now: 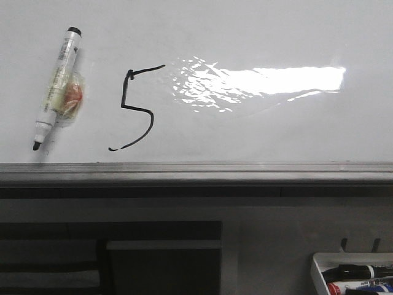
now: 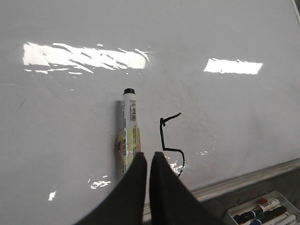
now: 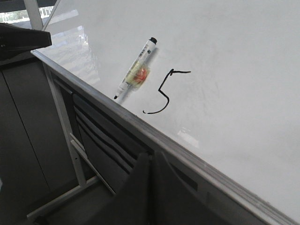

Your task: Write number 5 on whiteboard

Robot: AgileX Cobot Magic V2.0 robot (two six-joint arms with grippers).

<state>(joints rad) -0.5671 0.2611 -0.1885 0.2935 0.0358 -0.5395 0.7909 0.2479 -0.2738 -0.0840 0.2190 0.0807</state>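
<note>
A thin black number 5 is drawn on the glossy whiteboard, left of the light glare. A white marker with a black tip clings to the board just left of the digit, tip pointing down. Both show in the left wrist view: number 5, marker; and in the right wrist view: number 5, marker. My left gripper is shut and empty, hovering before the board off to the left of the marker. My right gripper is shut and empty, below the board's rail.
A grey metal rail runs along the board's bottom edge. A small white tray with several markers hangs at the lower right, also seen in the left wrist view. A dark cabinet frame stands under the board.
</note>
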